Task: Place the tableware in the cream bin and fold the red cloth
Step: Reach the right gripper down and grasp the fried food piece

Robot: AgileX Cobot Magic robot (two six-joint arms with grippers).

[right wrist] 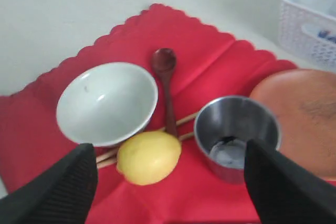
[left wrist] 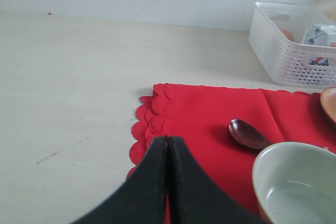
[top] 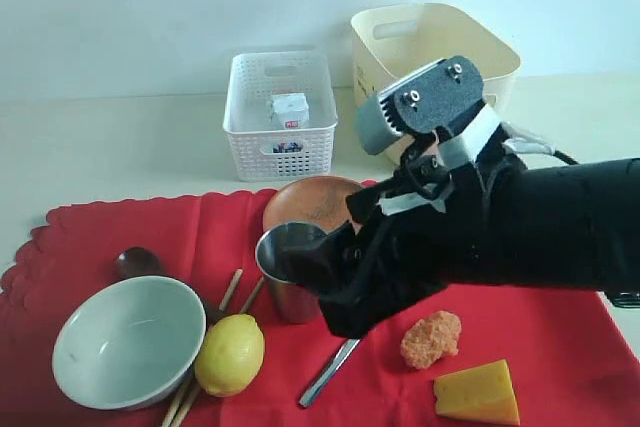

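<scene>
Pale beige counter (top: 120,147), matte, with a few faint scuff marks in the left wrist view. Plain whitish wall (top: 150,7) right behind it. The red cloth (top: 200,237) lies flat over the near counter, scalloped edge showing on the left.

On the cloth:
- pale green-white bowl (top: 128,342), upright, front left
- lemon (top: 230,354), touching the bowl and lying on the wooden chopsticks (top: 232,289)
- dark wooden spoon (top: 138,263), behind the bowl
- steel cup (top: 285,257), upright, mid cloth
- round brown plate (top: 310,202), just behind the cup
- silver knife (top: 328,372), near the front, its upper end hidden by the arm
- orange crumbly lump (top: 431,339) and cheese wedge (top: 478,392), front right

The cream bin (top: 430,47) sits back right by the wall, off the cloth. The white lattice basket (top: 280,117) is beside it with a milk carton (top: 289,110) inside.

The right arm (top: 520,237) reaches in over the cloth, hiding one side of the cup. The right jaws are spread wide above the cup and lemon, gripping nothing. The left jaws are pressed together and empty, over the cloth's scalloped left edge; they don't touch it.
</scene>
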